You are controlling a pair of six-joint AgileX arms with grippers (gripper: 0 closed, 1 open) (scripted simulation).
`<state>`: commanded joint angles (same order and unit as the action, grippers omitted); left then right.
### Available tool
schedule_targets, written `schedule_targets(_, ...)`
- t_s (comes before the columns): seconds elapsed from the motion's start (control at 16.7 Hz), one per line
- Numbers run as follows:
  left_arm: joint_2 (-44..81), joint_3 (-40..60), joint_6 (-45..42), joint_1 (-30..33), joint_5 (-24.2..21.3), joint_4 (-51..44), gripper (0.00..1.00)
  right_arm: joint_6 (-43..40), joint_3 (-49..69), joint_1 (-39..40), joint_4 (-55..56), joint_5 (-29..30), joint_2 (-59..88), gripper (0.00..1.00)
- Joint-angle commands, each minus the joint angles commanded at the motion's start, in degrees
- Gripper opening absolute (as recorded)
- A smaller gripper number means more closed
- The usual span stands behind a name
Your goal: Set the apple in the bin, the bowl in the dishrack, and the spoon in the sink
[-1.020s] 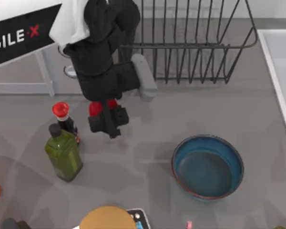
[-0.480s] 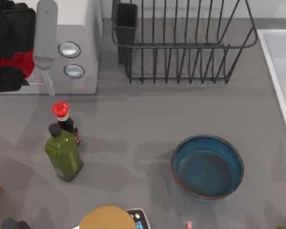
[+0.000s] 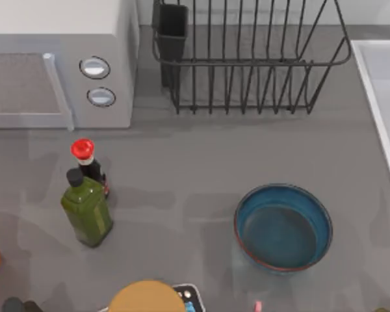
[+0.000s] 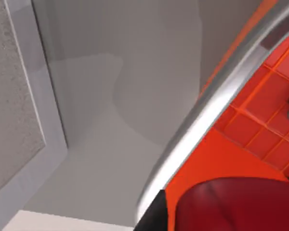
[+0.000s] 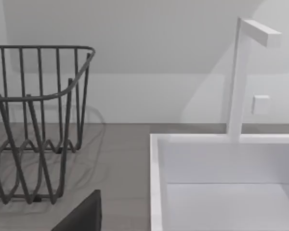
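The red apple [image 4: 241, 204] bulks close in the left wrist view, held in my left gripper [image 4: 231, 224], whose black fingertip [image 4: 151, 222] shows beside it. The apple hangs over the orange bin [image 4: 260, 120], which has a gridded inside and a silvery rim. The teal-blue bowl [image 3: 283, 226] stands upright on the counter at the front right in the top view. Behind it is the black wire dishrack [image 3: 247, 58], with the sink [image 3: 383, 84] at the right edge. A dark part of my right gripper [image 5: 79, 214] shows near the dishrack [image 5: 33, 120] and the sink [image 5: 221, 173]. The spoon is out of view.
A grey microwave [image 3: 58, 65] fills the back left. A green bottle [image 3: 86, 208] and a red-capped dark bottle [image 3: 88, 162] stand in front of it. A tan round lid [image 3: 146, 298] sits at the front edge. A white faucet [image 5: 243, 72] rises behind the sink.
My left arm has swung left with the apple, past the microwave and out of the top view. The bowl and bottles have not moved.
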<state>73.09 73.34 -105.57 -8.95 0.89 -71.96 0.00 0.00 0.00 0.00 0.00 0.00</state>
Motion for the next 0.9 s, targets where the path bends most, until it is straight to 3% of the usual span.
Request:
schedule_targets(0.36,1.2,-8.9,-7.4,-10.3,3.1,-0.5,0.0,0.0,0.0,0.0,0.0,0.0,0.0,1.0)
schedule_targets(0.9,1.8,-11.6,-7.8,-10.9,3.2,1.9,0.0,0.0,0.0,0.0,0.0,0.0,0.0,1.0)
